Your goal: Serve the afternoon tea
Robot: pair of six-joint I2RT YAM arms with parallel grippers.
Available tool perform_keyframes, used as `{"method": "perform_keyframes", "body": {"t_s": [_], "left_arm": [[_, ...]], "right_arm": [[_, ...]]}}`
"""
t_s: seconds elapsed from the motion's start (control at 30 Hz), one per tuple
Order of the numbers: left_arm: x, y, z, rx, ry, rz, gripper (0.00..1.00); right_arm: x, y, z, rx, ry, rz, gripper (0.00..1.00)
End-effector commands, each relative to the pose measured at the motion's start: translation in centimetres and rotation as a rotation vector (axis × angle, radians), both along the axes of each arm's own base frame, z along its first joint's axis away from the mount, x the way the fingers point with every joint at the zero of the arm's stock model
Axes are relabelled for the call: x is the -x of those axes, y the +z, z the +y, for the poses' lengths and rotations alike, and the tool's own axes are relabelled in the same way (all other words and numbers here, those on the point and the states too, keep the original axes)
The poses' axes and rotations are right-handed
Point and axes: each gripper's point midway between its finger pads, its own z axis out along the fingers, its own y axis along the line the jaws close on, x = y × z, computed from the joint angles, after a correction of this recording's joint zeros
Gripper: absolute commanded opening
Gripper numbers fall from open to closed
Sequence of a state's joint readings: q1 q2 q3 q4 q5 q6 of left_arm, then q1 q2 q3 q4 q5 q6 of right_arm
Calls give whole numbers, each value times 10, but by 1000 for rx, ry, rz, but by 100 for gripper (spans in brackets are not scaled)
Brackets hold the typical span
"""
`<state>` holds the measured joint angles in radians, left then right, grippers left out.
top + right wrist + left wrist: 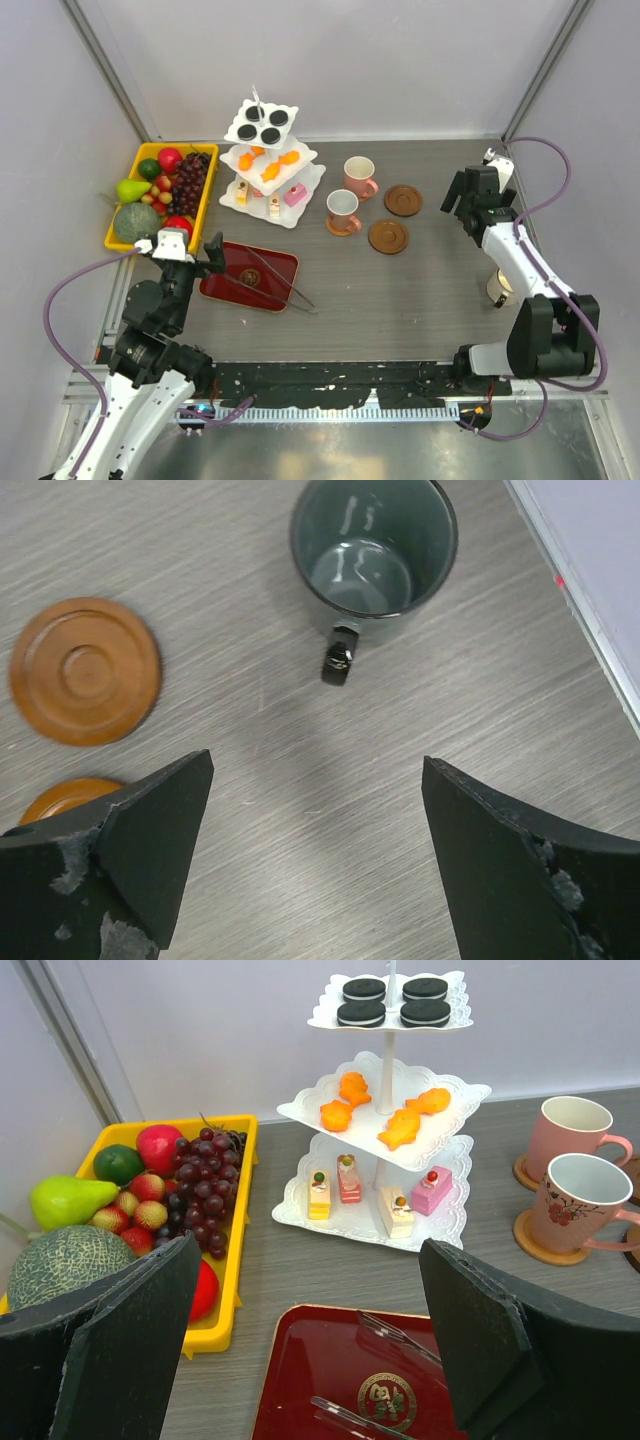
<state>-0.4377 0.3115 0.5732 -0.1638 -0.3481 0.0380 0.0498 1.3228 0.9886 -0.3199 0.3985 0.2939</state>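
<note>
The white three-tier stand (265, 165) stands at the back left with black round, orange and pink/cream pastries; it also shows in the left wrist view (385, 1110). Two pink mugs (358, 177) (342, 212) sit on coasters to its right. Two bare brown coasters (403, 200) (388, 237) lie beside them. A dark green mug (372, 545) stands upright ahead of my right gripper (315, 820), which is open and empty above bare table near a coaster (85, 670). My left gripper (310, 1310) is open and empty by the red tray's back left corner.
A red tray (228, 285) holds metal tongs (280, 282). A yellow tray (205, 205) of fruit stands at the far left. A beige mug (497, 287) is partly hidden by the right arm. Walls close in the back and both sides.
</note>
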Motion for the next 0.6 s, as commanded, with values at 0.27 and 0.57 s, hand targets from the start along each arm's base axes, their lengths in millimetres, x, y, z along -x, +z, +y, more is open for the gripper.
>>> {"method": "perform_keyframes", "body": {"t_s": [0.27,0.57], "left_arm": [[1,17,1,22,2,-63,99],[0,16,0,17,-3,-61,99]], "right_arm": [[-57,-64,-42,-102,-158,61,71],[-81,-85,-55,-129,-160,100,57]]}}
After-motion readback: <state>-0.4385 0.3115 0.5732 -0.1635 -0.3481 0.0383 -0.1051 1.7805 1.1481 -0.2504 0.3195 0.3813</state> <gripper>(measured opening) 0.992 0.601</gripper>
